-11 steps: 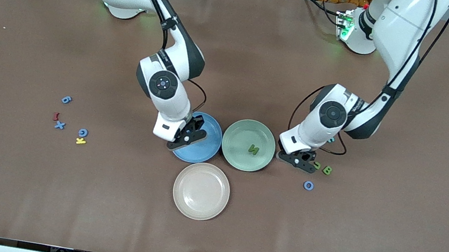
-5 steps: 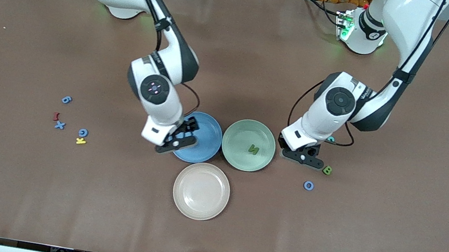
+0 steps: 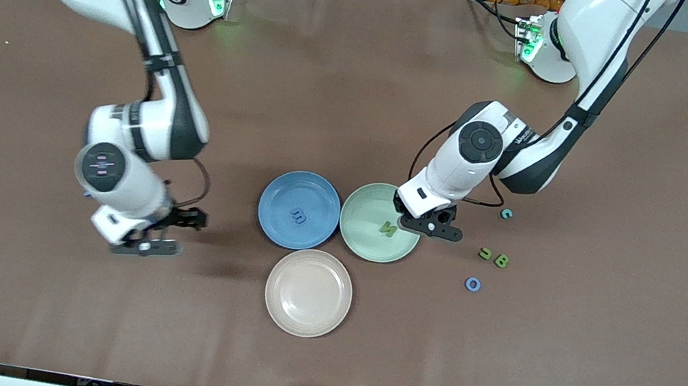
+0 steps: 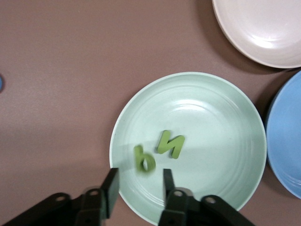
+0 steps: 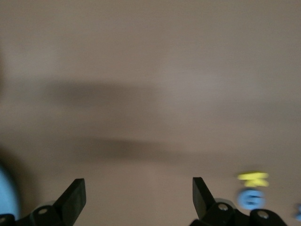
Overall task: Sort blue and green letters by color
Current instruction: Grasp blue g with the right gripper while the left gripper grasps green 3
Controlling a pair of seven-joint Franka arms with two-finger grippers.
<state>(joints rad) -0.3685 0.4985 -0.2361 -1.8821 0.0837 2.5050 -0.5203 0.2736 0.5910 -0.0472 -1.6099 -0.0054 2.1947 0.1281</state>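
Table (image 3: 316, 368): you have a brown surface with 3 plates clustered mid-table.
Pink plate (image 3: 308, 292): nearest the front camera, empty.
Blue plate (image 3: 299, 209): holds 1 blue letter (image 3: 298, 215).
Green plate (image 3: 380, 222): holds a green N (image 3: 388, 229); your left wrist view shows a 2nd green letter (image 4: 143, 158) beside the N.
Right gripper (image 3: 162, 230): over bare table toward the right arm's end, fingers wide apart, holding nothing.
Left gripper (image 3: 423, 223): over the green plate's rim, fingers parted, nothing between them.
Loose letters: green J (image 3: 485, 253), green B (image 3: 501, 261), blue O (image 3: 472, 284) and teal C (image 3: 506, 213) lie toward the left arm's end.
Right wrist view: blue G (image 5: 250, 198), yellow K (image 5: 254, 177) on the table.
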